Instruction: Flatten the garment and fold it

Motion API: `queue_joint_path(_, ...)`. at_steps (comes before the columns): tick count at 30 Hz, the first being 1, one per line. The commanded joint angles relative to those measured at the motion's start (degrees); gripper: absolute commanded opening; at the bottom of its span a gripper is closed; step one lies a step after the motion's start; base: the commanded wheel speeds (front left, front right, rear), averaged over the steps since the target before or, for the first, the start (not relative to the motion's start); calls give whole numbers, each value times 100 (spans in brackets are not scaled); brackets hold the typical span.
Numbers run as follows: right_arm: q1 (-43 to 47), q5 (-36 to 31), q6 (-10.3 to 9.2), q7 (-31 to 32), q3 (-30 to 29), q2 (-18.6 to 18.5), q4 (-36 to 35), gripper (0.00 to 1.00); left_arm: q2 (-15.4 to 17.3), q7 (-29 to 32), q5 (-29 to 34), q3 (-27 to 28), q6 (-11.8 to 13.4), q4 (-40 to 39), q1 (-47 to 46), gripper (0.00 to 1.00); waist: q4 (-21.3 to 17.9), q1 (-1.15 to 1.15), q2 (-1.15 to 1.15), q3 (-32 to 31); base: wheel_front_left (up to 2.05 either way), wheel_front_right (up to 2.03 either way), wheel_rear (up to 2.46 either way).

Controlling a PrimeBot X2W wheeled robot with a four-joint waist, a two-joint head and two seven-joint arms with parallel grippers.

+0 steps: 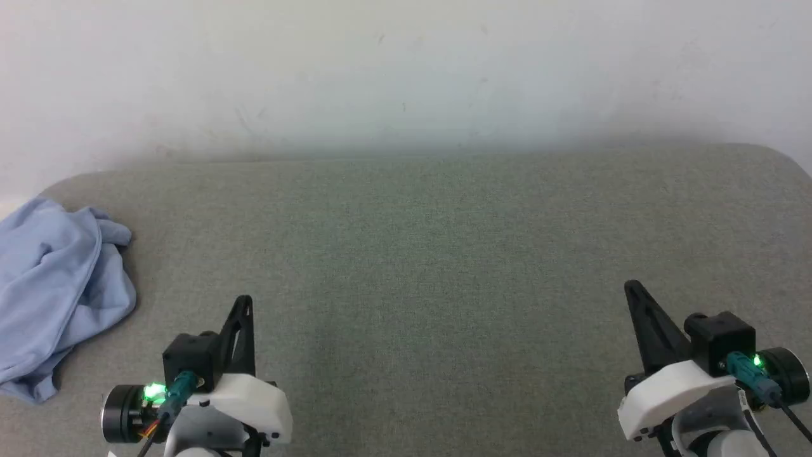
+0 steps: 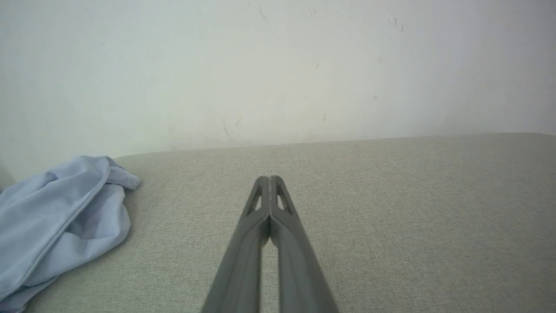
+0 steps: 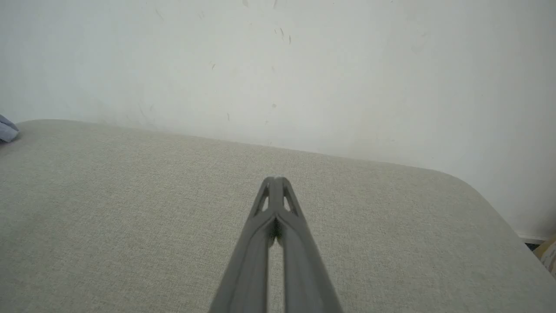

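The garment (image 1: pixel 57 292), light blue soft fabric, lies crumpled in a heap at the far left edge of the grey cushioned surface (image 1: pixel 419 254); its collar and buttons are hidden in the folds. The left wrist view has the garment (image 2: pixel 61 217) at its left side, and a small corner of the garment (image 3: pixel 6 129) peeks in at the left of the right wrist view. My left gripper (image 1: pixel 244 301) is at the lower left, to the right of the heap and apart from it, fingers pressed together with nothing held. My right gripper (image 1: pixel 631 289) stands shut and empty at the lower right.
A pale scuffed wall (image 1: pixel 406 76) rises directly behind the surface. The surface's rounded back right corner (image 3: pixel 469 187) drops off toward the floor.
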Motion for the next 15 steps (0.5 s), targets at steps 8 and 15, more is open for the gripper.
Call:
queue_joint_path(8,-83,-42,-11,4,3,22,-30,0,-12,2,38,24,-46,-32,-76,0,0,0,0,0,0,0,0)
queue_joint_path(15,-83,-42,-11,4,3,22,-30,0,-12,2,38,24,-46,-32,-76,0,0,0,0,0,0,0,0)
